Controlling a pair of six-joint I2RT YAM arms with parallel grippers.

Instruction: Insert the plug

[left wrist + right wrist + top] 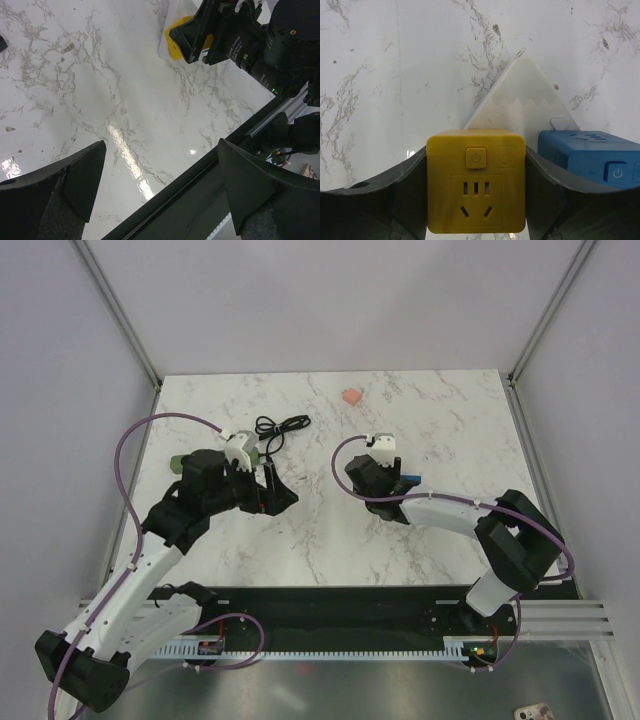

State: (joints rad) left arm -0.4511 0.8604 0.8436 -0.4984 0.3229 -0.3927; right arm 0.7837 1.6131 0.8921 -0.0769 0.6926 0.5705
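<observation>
- Saw a white marble tabletop (330, 540) with grey veins, and glare streaks on it in the left wrist view.
- Saw plain pale walls (330, 300) on three sides, with metal posts (118, 310) rising from the far corners.
- Found a black rail (340, 605) along the near edge, with both arm bases fixed there.
- Found a black cable (281, 426) coiled toward the far-left part of the tabletop, and a small orange bit (351, 396) near the middle of the far edge.
- Found the left gripper (160, 150) spread wide, holding nothing, above bare marble left of the middle.
- Found the right gripper (476, 160) right of the middle, half closed, with its fingers (410, 180) pressed on both sides of a yellow block (476, 200) bearing a socket face and a button.
- Found a blue block (590, 155) just beside the yellow one, cut off by the frame edge, and a white peaked piece (525, 95) upright behind both.
- Made out the plug (254, 448) only as a small teal patch by the left wrist, just near of the cable. Could not tell its shape or how it lay.
- Saw a green thing (176, 462) poking out near the left edge, mostly hidden under the left arm and too covered to identify.
- From above, could not see the yellow block under the right wrist.
</observation>
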